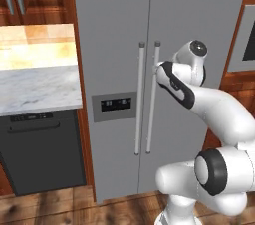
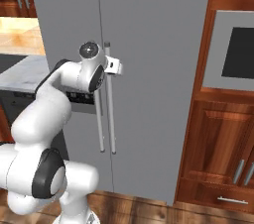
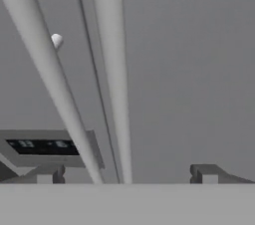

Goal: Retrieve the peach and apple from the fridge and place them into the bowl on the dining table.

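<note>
Spread wide and holding nothing, the gripper (image 3: 124, 173) is hovering just short of the closed fridge (image 1: 114, 30), whose two stiff, smooth bar handles (image 3: 112, 69) are standing dead ahead, the right one likely the firmest place to clamp for a heavy door.

The fridge (image 1: 149, 45) stands with both doors closed, its two bar handles (image 1: 147, 99) side by side at the centre. A marble counter (image 1: 37, 82) lies left, a wall oven (image 2: 233, 54) right.

The fridge (image 1: 119, 30) is cut off at the top edge, its shut doors hiding the inside.
</note>
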